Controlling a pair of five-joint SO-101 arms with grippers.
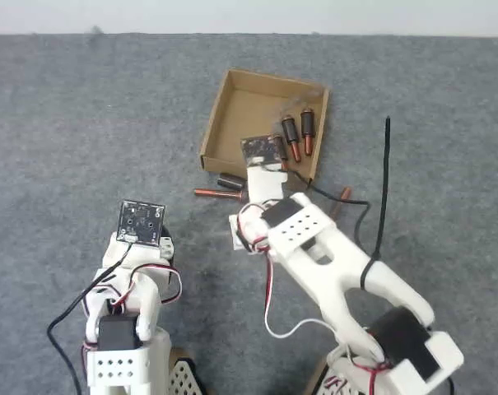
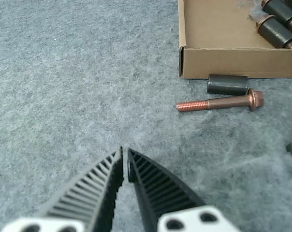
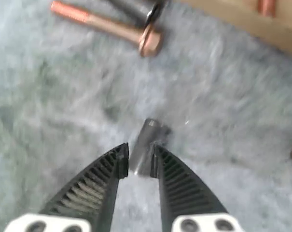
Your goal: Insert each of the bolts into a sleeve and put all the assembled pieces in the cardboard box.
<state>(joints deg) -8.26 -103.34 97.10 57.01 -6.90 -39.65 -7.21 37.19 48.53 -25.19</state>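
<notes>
The right tool (image 3: 138,155) is seen just above a dark sleeve (image 3: 146,137), which shows at one end between the two ribbed fingers (image 3: 112,169) while its other end juts out past their tips. This sleeve rests on the grey desk (image 1: 84,123). Beyond it, a copper bolt (image 3: 107,26) is laid flat on the desk, and a second sleeve (image 2: 227,84) is laid beside it, between the bolt and the outer wall of the box (image 2: 232,63). Both are placed parallel to that wall, the second sleeve just beside it and close to the bolt, though whether they touch cannot be told. A second bolt (image 1: 343,197) is found on the desk on the far side of the right arm, near the corner of the box. Inside the box, two assembled pieces (image 1: 291,137) are laid side by side near one wall, each shown as a dark sleeve with a copper shank sticking out. A third piece (image 1: 281,152) is partly covered by the right arm's wrist. The left tool (image 2: 125,157) is drawn together, its tips all but touching with nothing between them. It is held over bare desk, well apart from the box and from the loose parts.
</notes>
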